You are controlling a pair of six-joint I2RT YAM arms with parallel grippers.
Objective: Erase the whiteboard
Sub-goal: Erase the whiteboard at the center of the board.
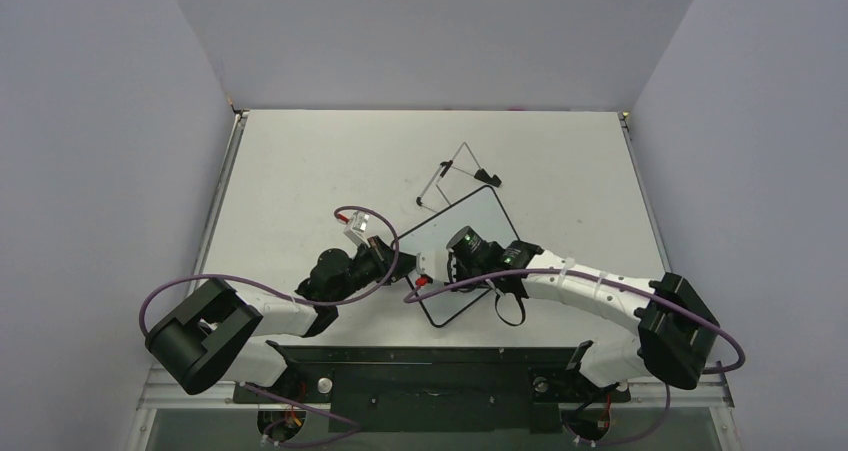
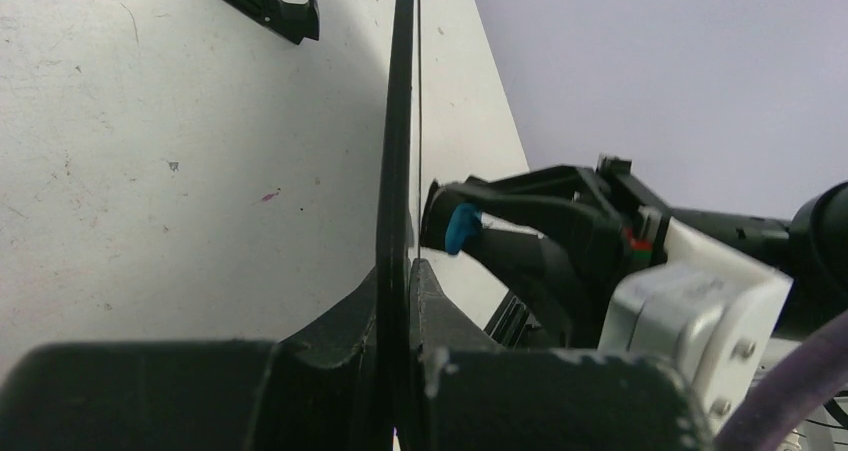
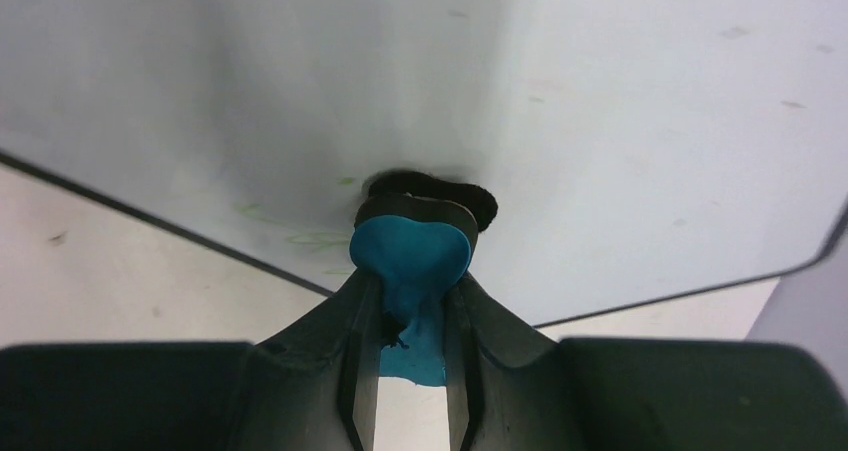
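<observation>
**Top external view: light board pinched by one edge, eraser at its face**

Shows the whiteboard (image 1: 462,216) tilted between the two arms, over the near middle of the table (image 1: 300,171). Hard to tell whether lifted clear of the tabletop or resting a corner on it. From the left wrist, seen edge-on as a thin dark line, clamped at the frame (image 2: 402,121) by the closed fingers of the left gripper (image 2: 398,301). Closed as well on the other side: right gripper (image 3: 411,301) pinching a small blue eraser (image 3: 410,251), pressed to the white face close to the board's edge.

Judged light, thin and stiff, with a glossy, slippery face. Likely to pivot or slide in a one-edge grip under sideways push. Best taken by the black frame, as here, clear of the writing area, with modest wiping force. Faint green marks (image 3: 300,236) just beside the eraser, apparently not yet wiped.

Beyond the board and apart from it, a wire easel (image 1: 437,178) lying on the table, one black foot (image 2: 265,1) visible from the left wrist. Nothing between eraser and board. Worth minding: two grippers close together on one small panel, near enough to collide on a long stroke
</observation>
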